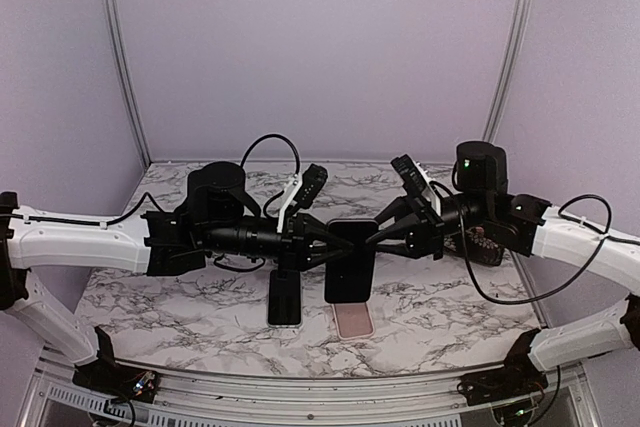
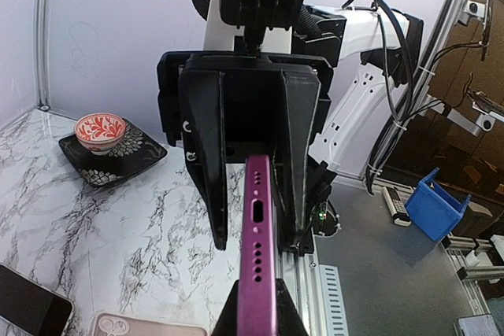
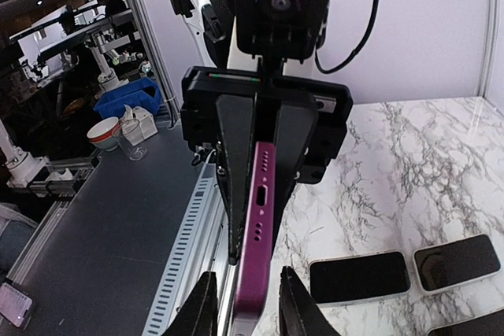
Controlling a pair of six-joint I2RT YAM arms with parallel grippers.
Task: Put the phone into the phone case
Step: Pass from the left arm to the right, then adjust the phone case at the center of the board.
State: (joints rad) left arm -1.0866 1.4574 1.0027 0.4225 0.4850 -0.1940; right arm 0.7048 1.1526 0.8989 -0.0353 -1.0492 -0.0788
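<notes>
**Two Arms Meet at One Phone**

The phone [image 1: 350, 265] is up in the air, over the middle of the counter [image 1: 170, 312] and closer to its near edge. It stands on end, so its thin purple edge faces each wrist camera. Its dark screen faces the top camera.

The left fingers [image 2: 227, 322] pinch one long edge of the phone. They sit tight on both of its flat sides.

The right fingers [image 3: 203, 308] reach in from the other side. The other long edge of the phone sits between them. They are spread a little, and a thin gap shows on each side of the phone. They do not seem to touch it.

The two arms point at each other, with the phone between them.

The pink case [image 1: 352, 320] lies flat on the counter by the near edge, about halfway along it. In the top view it shows just below the phone. Nothing is holding it.

A dark phone [image 1: 285, 297] lies flat just to the left of the case.

A red and white bowl [image 2: 100, 130] sits on a black plate [image 2: 122, 167] near the right edge of the counter, well away from the case.
</notes>
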